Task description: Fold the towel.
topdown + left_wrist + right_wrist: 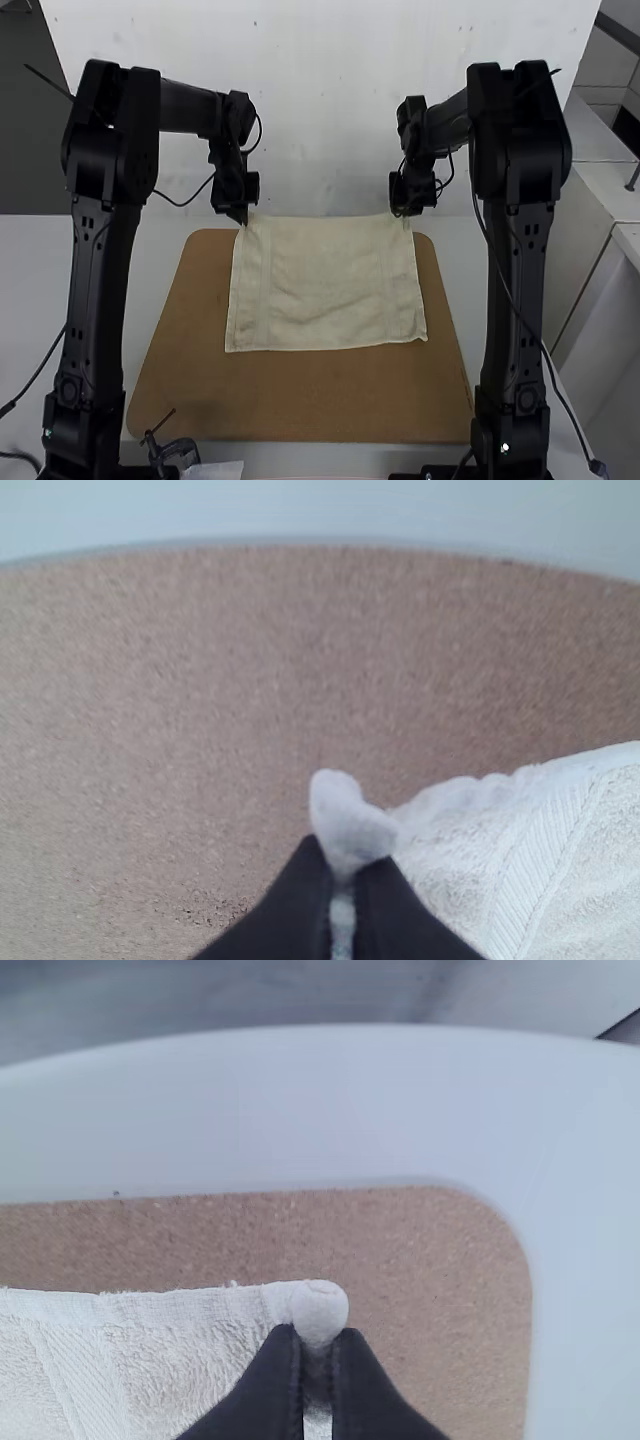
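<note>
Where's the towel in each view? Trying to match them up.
High view: towel, spread mid-picture over the brown mat.
Left wrist view: one corner pinched in the left gripper, cloth beside it.
Right wrist view: another corner pinched in the right gripper, cloth beside it.
Shared landmark: the mat's edge.

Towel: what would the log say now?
towel: spread over board; left tool: closed on far corner; right tool: closed on other far corner

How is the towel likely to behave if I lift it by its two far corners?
The towel will probably hang limp, since its surface already shows soft creases. It looks thin and woven, so likely light for its spread. Its rough weave suggests it shouldn't slip easily from the left hand or right hand.
</note>
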